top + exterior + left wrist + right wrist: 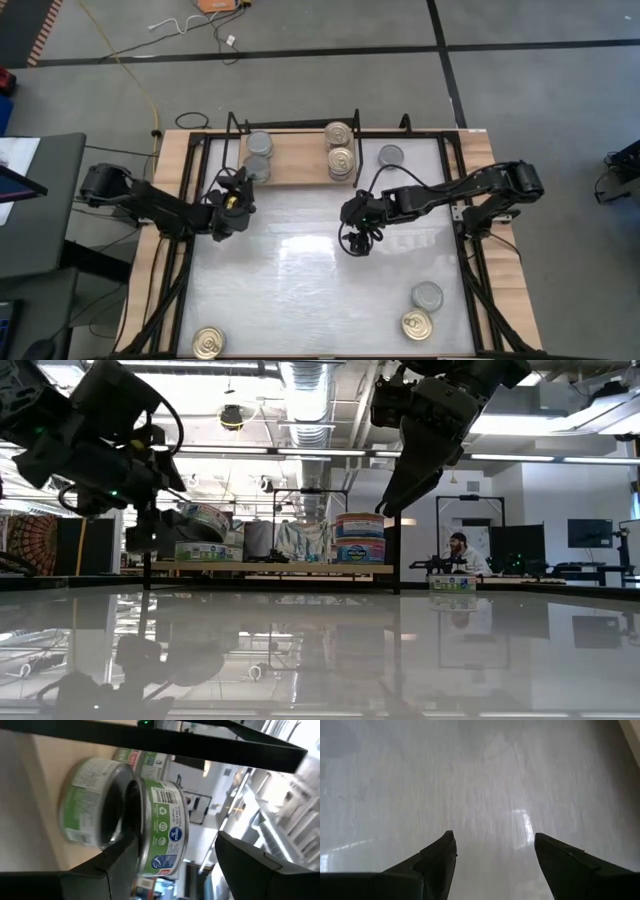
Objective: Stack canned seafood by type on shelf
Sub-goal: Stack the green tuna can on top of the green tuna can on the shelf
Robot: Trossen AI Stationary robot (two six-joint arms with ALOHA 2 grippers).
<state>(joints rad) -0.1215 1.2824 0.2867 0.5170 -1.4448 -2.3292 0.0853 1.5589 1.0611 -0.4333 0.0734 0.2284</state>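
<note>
L gripper (240,186) sits at the near left edge of the shelf (300,160), fingers spread around a green-label can (162,832) w/o clearly pinching it. Two grey-top cans (259,144) on shelf's left end, gold-top cans (340,133) stacked near its right end. R gripper (358,240) hovers over bare table (300,290) centre, fingers wide, empty. Loose cans (427,295) near right.

Glossy white surface (300,290) carries the shelf (295,160) along its far edge: a light wooden board in a black wire frame. On the board, grey-topped tins (259,145) at the left end, gold-topped tins (340,150) right of the middle. Loose on the white: one grey tin (391,155) just right of the board, a grey tin (428,295) and gold tin (417,324) touching near the front right, one gold tin (208,343) front left.
</note>
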